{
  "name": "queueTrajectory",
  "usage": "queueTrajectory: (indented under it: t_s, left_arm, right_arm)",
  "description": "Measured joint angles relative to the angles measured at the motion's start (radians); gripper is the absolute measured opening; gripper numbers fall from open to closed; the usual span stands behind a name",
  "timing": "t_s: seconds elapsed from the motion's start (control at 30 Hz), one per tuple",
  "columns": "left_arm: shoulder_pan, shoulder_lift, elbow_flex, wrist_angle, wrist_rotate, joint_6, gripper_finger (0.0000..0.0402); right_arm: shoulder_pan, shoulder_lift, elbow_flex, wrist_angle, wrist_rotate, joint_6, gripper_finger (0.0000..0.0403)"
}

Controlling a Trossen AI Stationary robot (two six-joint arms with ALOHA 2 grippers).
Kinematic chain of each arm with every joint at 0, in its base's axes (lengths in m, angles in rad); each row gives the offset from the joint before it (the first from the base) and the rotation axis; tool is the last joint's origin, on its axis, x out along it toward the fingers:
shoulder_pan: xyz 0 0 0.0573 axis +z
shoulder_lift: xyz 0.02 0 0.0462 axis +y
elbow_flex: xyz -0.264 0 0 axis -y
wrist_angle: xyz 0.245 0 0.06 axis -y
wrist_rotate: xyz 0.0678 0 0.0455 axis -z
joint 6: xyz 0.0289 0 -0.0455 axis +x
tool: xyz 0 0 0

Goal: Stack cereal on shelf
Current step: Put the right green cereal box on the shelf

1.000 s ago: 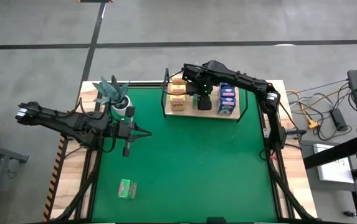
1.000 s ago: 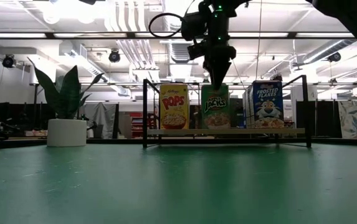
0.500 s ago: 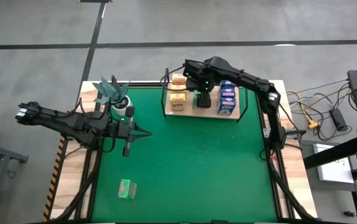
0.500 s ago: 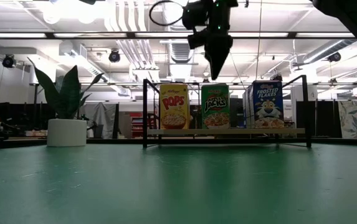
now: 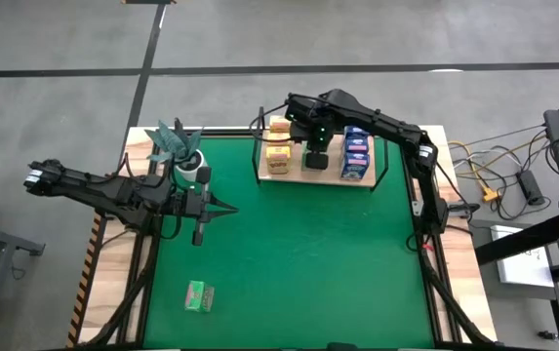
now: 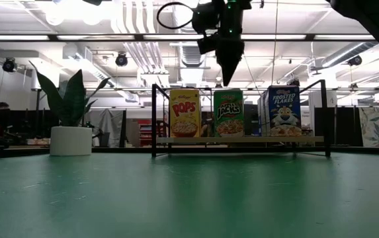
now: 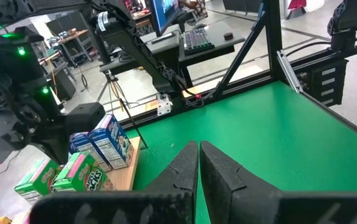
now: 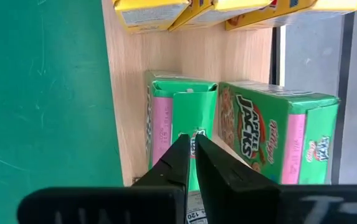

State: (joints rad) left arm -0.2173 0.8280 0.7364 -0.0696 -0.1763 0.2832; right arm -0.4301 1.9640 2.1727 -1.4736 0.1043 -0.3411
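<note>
The wooden shelf (image 5: 330, 174) in its black wire frame stands at the mat's far side. On it stand yellow boxes (image 5: 278, 148), two green boxes (image 8: 181, 118) and blue boxes (image 5: 357, 154). In the low view a yellow box (image 6: 184, 114), a green box (image 6: 229, 114) and a blue box (image 6: 283, 110) stand upright on the board (image 6: 242, 139). A third green box (image 5: 199, 296) lies flat on the mat near the front left. My right gripper (image 6: 227, 79) is shut and empty, pointing down just above the green boxes. My left gripper (image 5: 230, 208) is shut and empty over the mat's left part.
A white pot with a teal plant (image 5: 177, 146) stands at the mat's far left corner, close to my left arm. The shelf's black posts (image 6: 154, 119) rise beside the boxes. The green mat (image 5: 299, 263) spreads between the shelf and the lying box.
My right gripper has gone up from the top of the green box on the shelf and now stands a little above it. The green box stays upright on the board.
</note>
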Motion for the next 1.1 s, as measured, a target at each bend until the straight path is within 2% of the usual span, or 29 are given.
queueTrajectory:
  t_s: [0.4,0.53,0.83,1.1]
  left_arm:
    - [0.000,0.000,0.000,-0.002,0.000,0.000,0.0000]
    - [0.000,0.000,0.000,-0.002,0.000,0.000,0.0000]
    - [0.000,0.000,0.000,-0.006,0.000,0.000,0.0000]
    - [0.000,0.000,0.000,-0.006,0.000,0.000,0.0000]
  right_arm:
    - [0.000,0.000,-0.095,0.049,0.011,-0.004,0.0012]
    - [0.000,0.000,-0.098,0.048,0.073,-0.016,0.0012]
    - [0.000,0.000,-0.100,0.057,0.132,-0.053,0.0012]
    - [-0.001,0.000,-0.101,0.071,0.139,-0.080,0.0012]
